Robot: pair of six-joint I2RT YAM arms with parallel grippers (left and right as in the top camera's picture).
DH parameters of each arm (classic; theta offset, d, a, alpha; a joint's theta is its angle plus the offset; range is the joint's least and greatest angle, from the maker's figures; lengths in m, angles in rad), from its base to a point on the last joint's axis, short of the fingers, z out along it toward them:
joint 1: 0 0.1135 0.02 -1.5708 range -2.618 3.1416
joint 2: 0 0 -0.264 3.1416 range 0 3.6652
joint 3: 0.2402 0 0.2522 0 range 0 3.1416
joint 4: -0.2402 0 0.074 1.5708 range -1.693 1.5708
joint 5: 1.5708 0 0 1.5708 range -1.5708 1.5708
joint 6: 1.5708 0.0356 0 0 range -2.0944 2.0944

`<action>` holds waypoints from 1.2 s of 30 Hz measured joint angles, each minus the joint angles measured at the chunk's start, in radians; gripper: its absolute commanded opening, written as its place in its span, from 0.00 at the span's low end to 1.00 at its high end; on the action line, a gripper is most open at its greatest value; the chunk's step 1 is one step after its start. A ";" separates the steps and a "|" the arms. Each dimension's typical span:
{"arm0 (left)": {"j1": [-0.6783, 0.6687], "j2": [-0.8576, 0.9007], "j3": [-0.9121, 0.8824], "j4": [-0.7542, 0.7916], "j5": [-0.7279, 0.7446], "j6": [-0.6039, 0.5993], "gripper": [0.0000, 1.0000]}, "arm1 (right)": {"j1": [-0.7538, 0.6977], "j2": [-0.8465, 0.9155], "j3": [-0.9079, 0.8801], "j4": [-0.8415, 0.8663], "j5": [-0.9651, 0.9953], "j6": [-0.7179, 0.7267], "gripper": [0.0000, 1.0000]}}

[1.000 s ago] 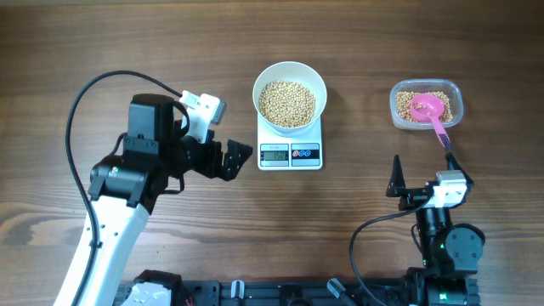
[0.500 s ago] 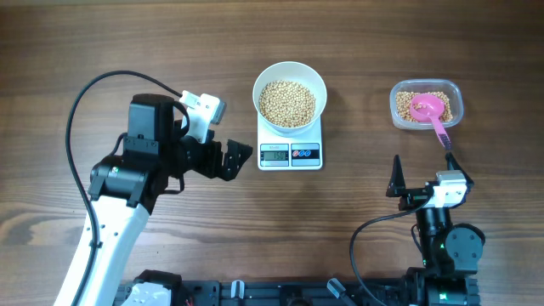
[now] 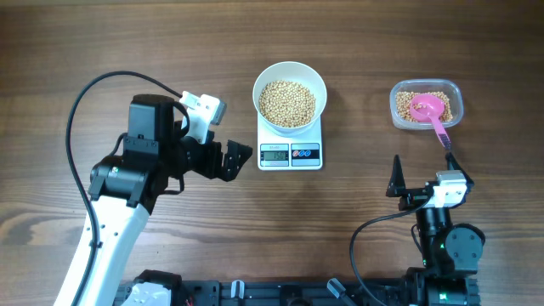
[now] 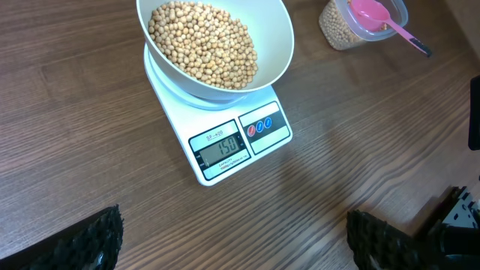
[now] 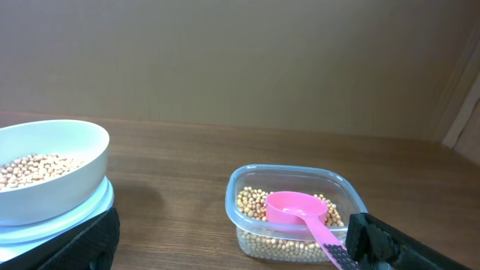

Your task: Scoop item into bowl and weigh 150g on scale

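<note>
The beans fill the white bowl, which sits on top of the scale; the scale's display reads 150; more beans lie in a clear tub well to the right of the scale, with a pink scoop resting in it; the left gripper hangs just left of the scale, jaws wide apart and empty; the right gripper stands to the right of the scale and nearer the robot, likewise spread and holding nothing; everything rests on a wooden table.
</note>
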 measured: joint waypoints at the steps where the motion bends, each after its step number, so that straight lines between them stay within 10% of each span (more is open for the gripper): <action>1: 0.000 0.000 0.000 0.000 0.000 0.000 1.00 | 0.000 0.000 0.000 0.000 0.000 0.000 1.00; 24: 0.000 -0.443 -0.109 0.036 -0.224 0.000 1.00 | 0.000 0.000 0.000 0.000 0.000 0.000 1.00; 36: 0.050 -0.708 -0.430 0.378 -0.208 0.047 1.00 | 0.000 0.000 0.000 0.000 0.000 -0.003 1.00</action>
